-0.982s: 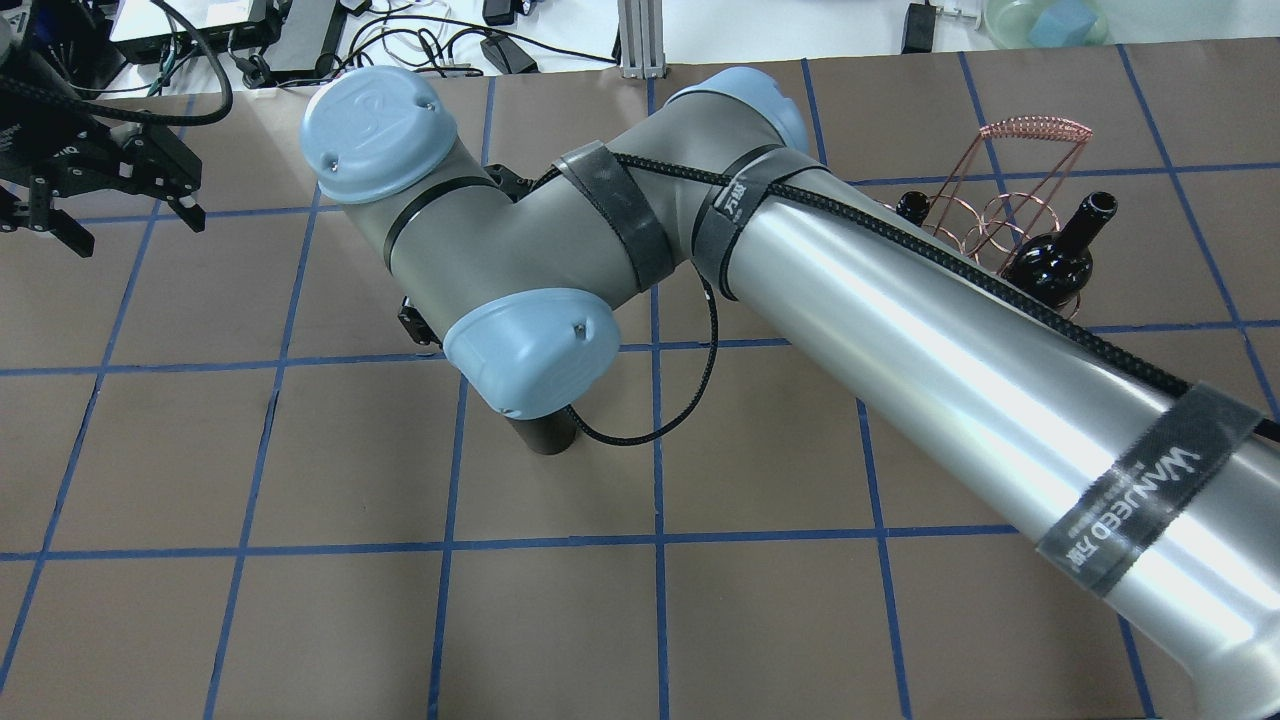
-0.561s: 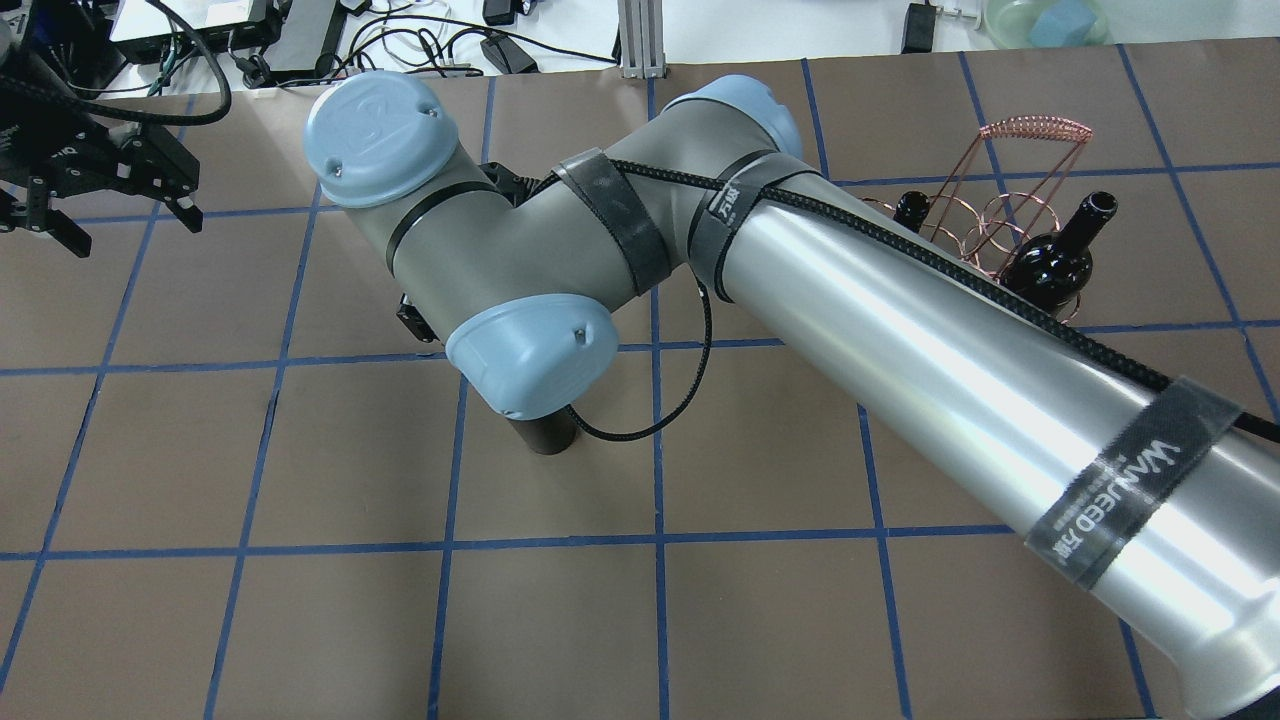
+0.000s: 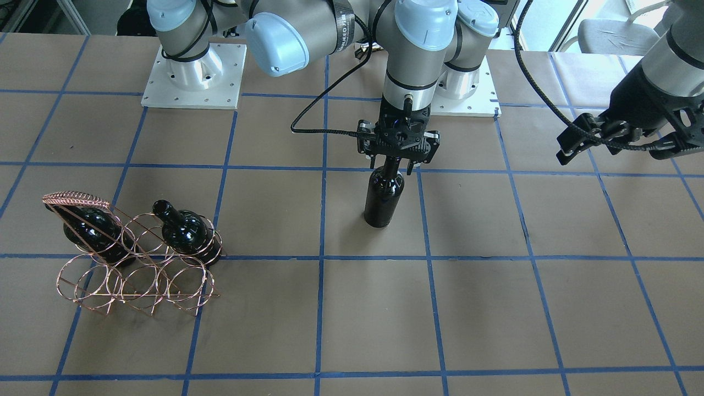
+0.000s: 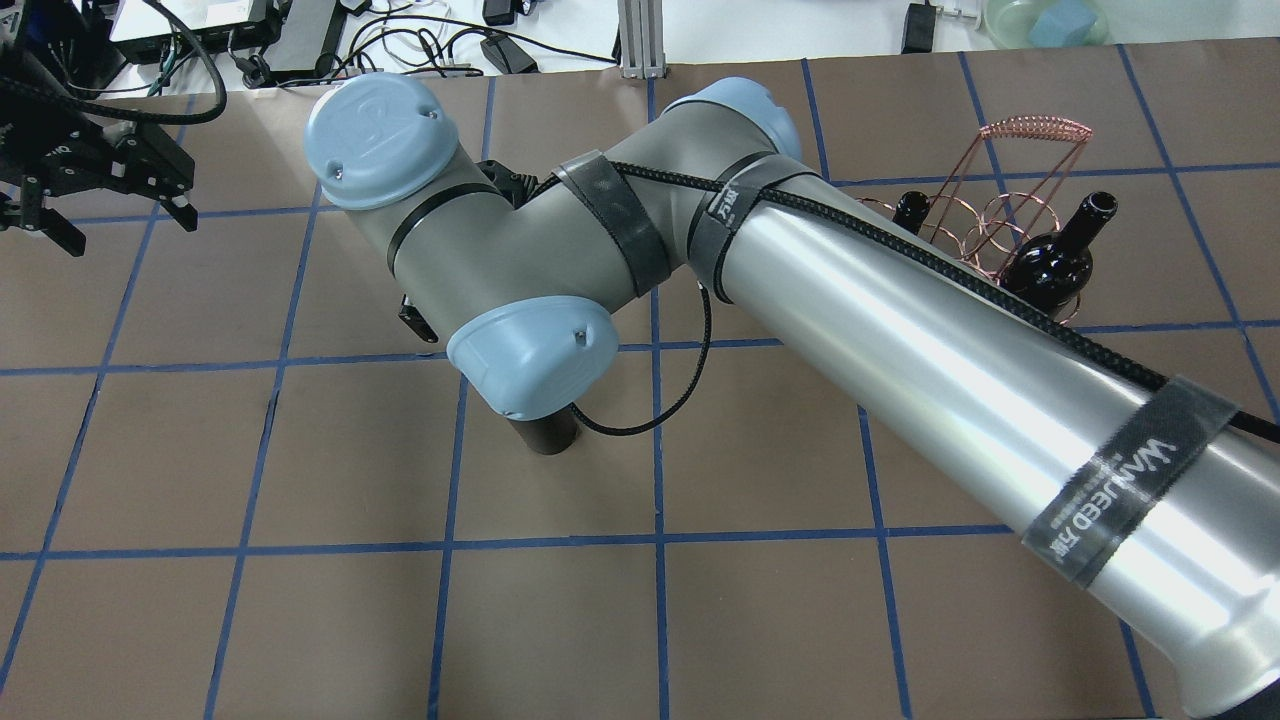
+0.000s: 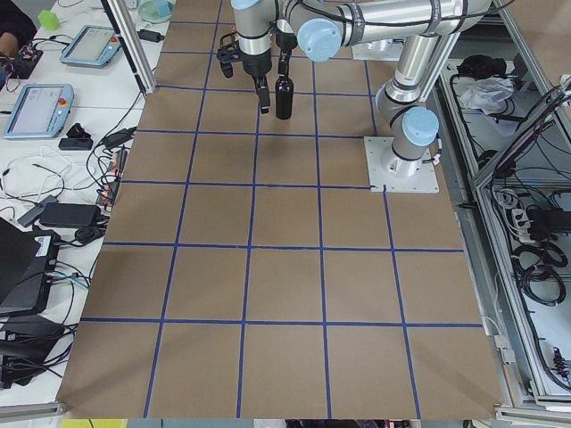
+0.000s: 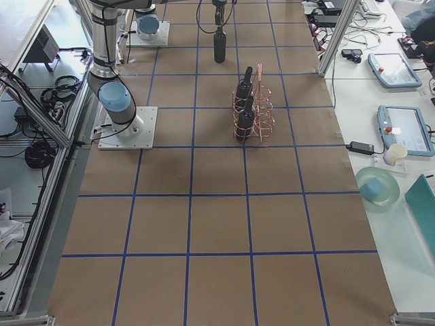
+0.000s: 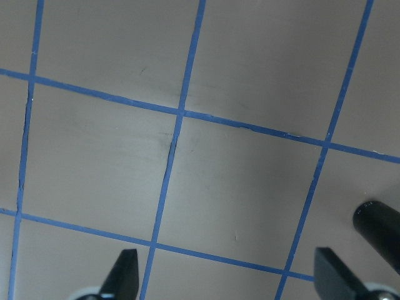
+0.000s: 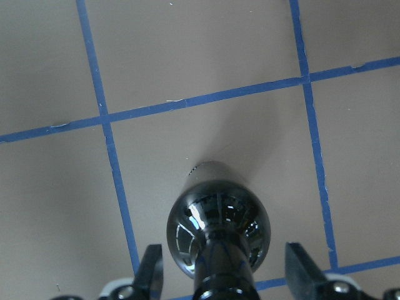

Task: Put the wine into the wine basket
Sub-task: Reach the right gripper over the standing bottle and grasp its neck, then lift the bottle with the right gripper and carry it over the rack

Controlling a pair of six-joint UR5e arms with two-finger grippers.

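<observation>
You have three glossy near-black glass wine bottles: one standing bottle [image 3: 383,201] mid-frame and two racked bottles [image 3: 184,231] lower left, plus one copper-coloured wire ring rack [image 3: 137,280].

A black strap [image 4: 1125,480] around the shiny silver tube of the right arm [image 4: 930,330] has the word "WANJEED" on it in big white letters. Under that word is a row of smaller white signs, and these are too tiny to read. A second black strap [image 4: 730,205], higher up the same arm near the grey bend, shows two small white signs that look like Chinese writing, and the round blue cap [image 4: 378,125] has a faint raised mark that cannot be read for sure.
</observation>
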